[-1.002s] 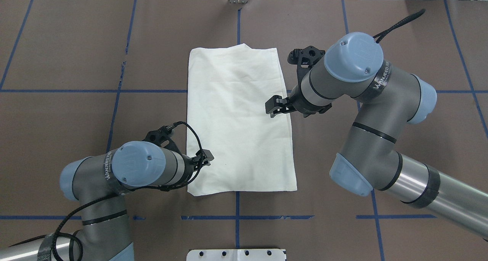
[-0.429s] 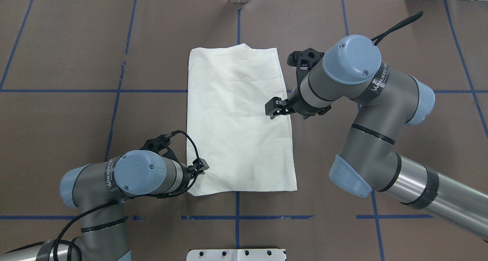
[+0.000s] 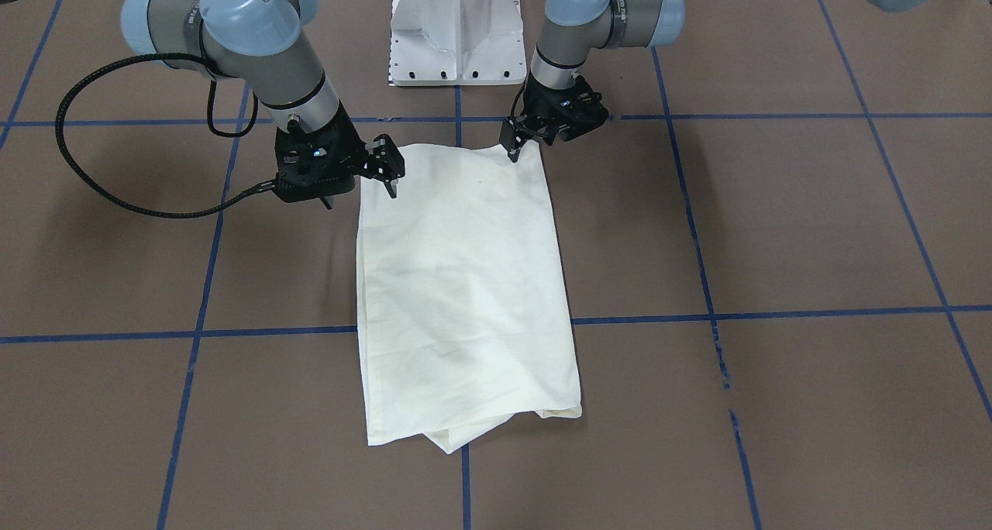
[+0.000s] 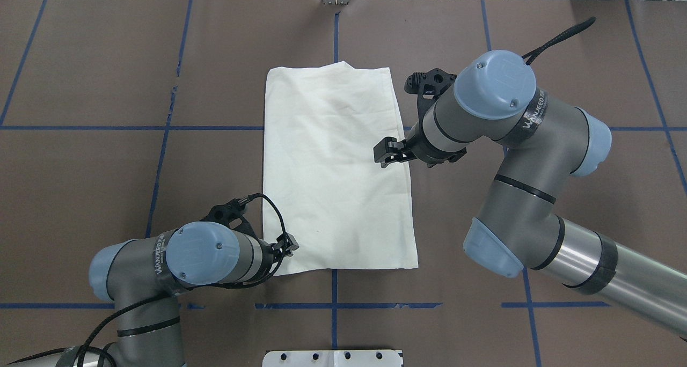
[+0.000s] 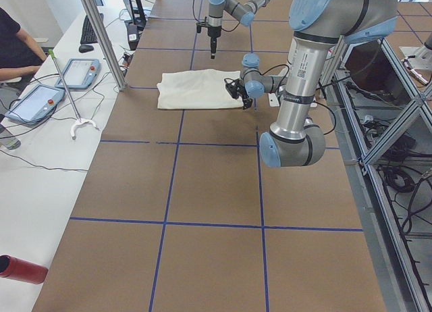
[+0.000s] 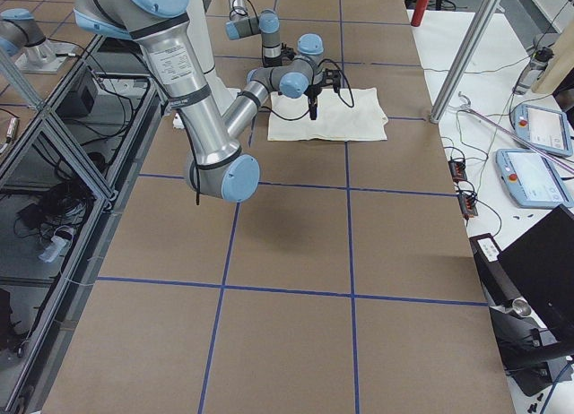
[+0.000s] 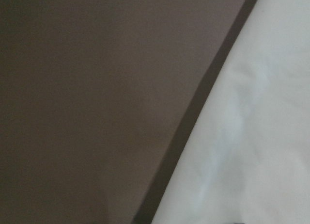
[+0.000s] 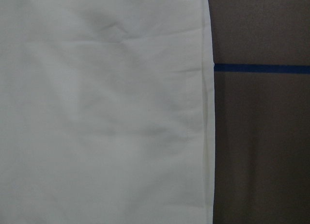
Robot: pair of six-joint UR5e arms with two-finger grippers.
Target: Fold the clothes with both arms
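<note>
The cream shirt lies folded into a long rectangle, plain side up, on the brown table; no print shows. It also shows in the front view. My left gripper is low at the shirt's near-left corner, at the top right of the shirt in the front view, and looks open. The left wrist view shows the shirt's edge very close and blurred. My right gripper hovers over the shirt's right edge, jaws open and empty. The right wrist view shows that edge from above.
Blue tape lines grid the brown table cover. The white pedestal base stands at the robot's side. Beyond the far edge is a white bench with teach pendants, an upright metal post and a seated person.
My left gripper has moved along the shirt's left edge toward the robot, down to the near-left corner. The right gripper has stayed almost still. The shirt has not moved.
</note>
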